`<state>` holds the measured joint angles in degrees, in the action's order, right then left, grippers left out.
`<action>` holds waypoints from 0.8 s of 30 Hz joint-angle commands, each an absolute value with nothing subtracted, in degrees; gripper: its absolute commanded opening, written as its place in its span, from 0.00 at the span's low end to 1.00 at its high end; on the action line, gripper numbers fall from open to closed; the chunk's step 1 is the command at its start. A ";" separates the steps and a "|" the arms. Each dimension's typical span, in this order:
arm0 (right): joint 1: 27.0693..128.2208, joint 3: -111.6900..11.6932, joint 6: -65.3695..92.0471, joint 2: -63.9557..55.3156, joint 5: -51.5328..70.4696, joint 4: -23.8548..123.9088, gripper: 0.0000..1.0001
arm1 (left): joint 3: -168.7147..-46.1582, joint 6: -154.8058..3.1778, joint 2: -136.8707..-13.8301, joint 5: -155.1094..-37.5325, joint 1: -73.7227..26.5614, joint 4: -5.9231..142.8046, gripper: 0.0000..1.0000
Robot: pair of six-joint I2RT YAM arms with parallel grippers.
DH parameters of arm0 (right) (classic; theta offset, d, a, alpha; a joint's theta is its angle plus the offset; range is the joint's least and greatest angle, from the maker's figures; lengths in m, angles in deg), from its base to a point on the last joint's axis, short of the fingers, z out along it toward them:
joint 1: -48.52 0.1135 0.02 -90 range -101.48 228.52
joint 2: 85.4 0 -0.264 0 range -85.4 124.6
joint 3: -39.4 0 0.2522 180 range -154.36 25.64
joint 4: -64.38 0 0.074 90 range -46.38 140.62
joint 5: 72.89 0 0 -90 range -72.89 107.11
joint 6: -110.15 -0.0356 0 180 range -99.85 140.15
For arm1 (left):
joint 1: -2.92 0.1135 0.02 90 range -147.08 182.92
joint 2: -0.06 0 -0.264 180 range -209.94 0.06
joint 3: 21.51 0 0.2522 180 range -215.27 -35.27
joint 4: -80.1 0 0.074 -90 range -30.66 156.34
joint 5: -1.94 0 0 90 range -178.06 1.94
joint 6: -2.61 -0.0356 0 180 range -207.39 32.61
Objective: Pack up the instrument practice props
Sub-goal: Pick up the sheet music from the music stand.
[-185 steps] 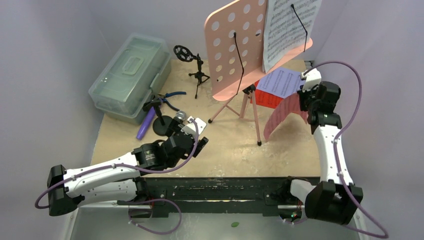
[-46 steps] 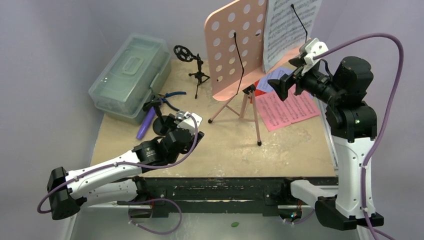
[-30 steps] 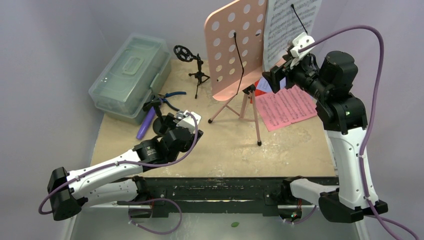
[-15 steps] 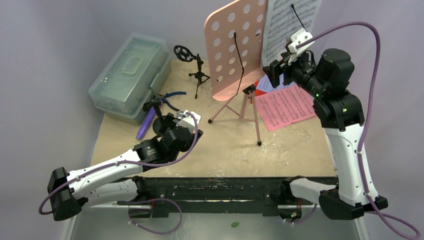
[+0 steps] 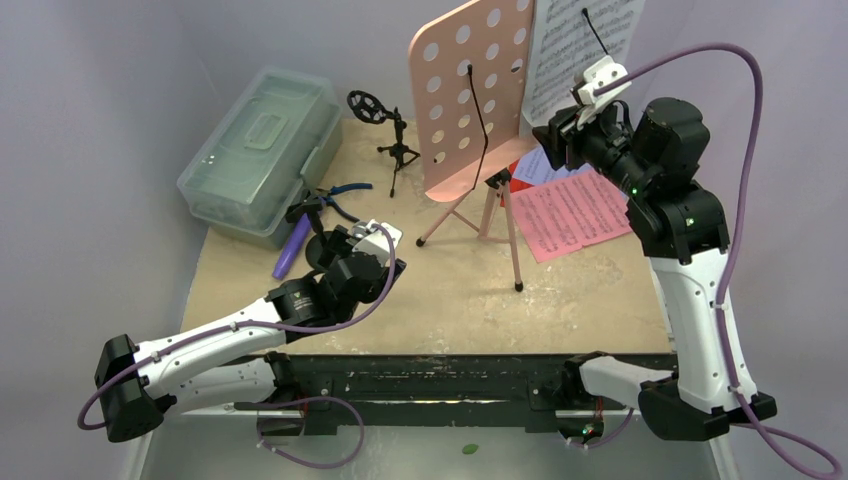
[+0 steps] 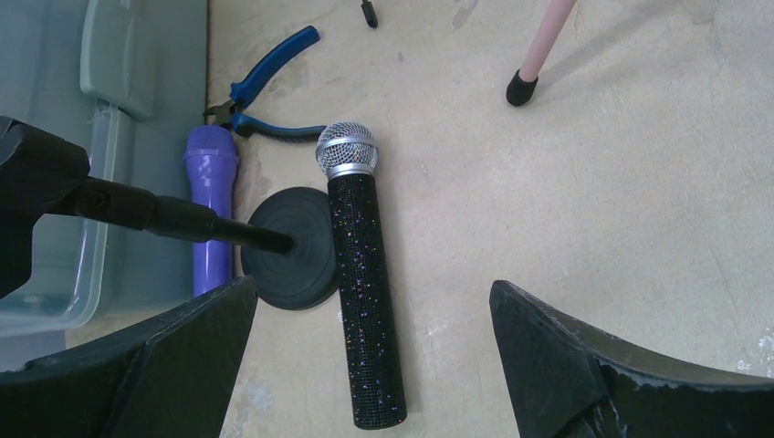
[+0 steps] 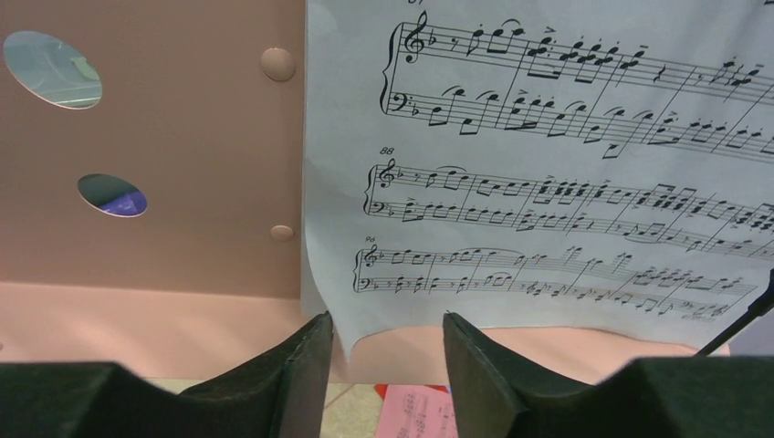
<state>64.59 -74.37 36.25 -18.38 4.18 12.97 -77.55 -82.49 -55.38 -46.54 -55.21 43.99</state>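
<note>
white page (image 7: 548, 182) is sitting on the right half of the pink rack (image 5: 470, 90), bottom edge on the rack's ledge. right tool (image 7: 381, 333) has been moving in toward the rack over the last second and is now straddling the page's lower-left corner. Its jaws are narrowing, about half open, not pinching yet and holding nothing, so I judge page removal is just starting. left tool (image 6: 371, 290) is staying fully open and empty, hovering over the black-silver microphone (image 6: 363, 274) front-left of the rack, nothing packed there yet

pink rack (image 5: 450, 165): upright | white page (image 5: 575, 50): on rack | black-silver microphone (image 6: 365, 301): lying flat
</note>
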 commanded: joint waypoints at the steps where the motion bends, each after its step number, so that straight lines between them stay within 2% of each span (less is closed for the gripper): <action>1: 64.84 -74.80 35.82 -20.13 4.25 15.51 0.46 | -77.54 -82.88 -55.38 -46.84 -54.83 45.16 0.99; 7: 64.84 -74.18 36.00 -20.20 3.08 15.55 0.27 | -77.59 -82.90 -55.40 -46.99 -54.78 45.15 0.99; 10: 64.82 -74.23 36.09 -19.78 2.81 15.50 0.24 | -77.54 -82.86 -55.27 -47.01 -54.74 45.20 0.99; 12: 64.79 -74.29 36.16 -19.54 2.51 15.47 0.25 | -77.54 -82.90 -55.23 -47.04 -54.74 45.16 0.99; 24: 65.34 -73.27 36.56 -18.19 1.72 15.71 0.45 | -77.54 -82.90 -55.14 -47.10 -54.71 45.16 0.99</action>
